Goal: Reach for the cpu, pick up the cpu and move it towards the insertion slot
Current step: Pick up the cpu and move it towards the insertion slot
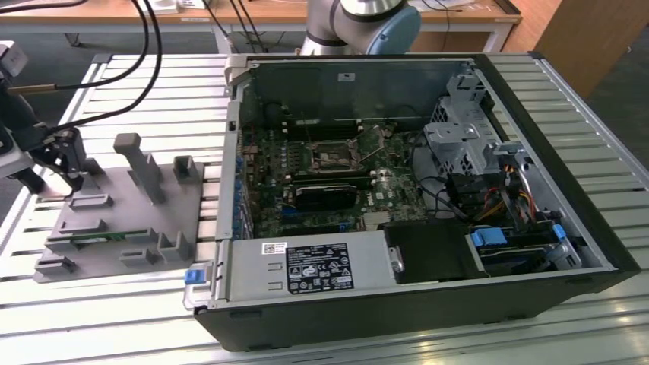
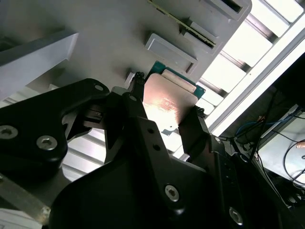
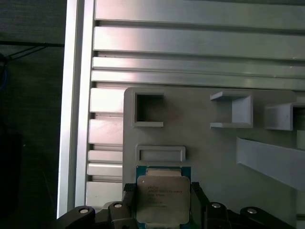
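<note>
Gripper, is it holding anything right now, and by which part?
The gripper holds the cpu by two opposite side edges, one finger against each, as both wrist views show. Its metal top is uncovered.

The cpu point(image 3: 162, 202), a flat square chip with a silvery top and green edging, lies over the grey fixture point(image 3: 200, 133), clamped at two opposite edges by the gripper point(image 3: 162, 193). The insertion slot point(image 1: 332, 158), a silvery frame around a dark centre, lies well apart from the fixture, toward the exterior view's right.
</note>
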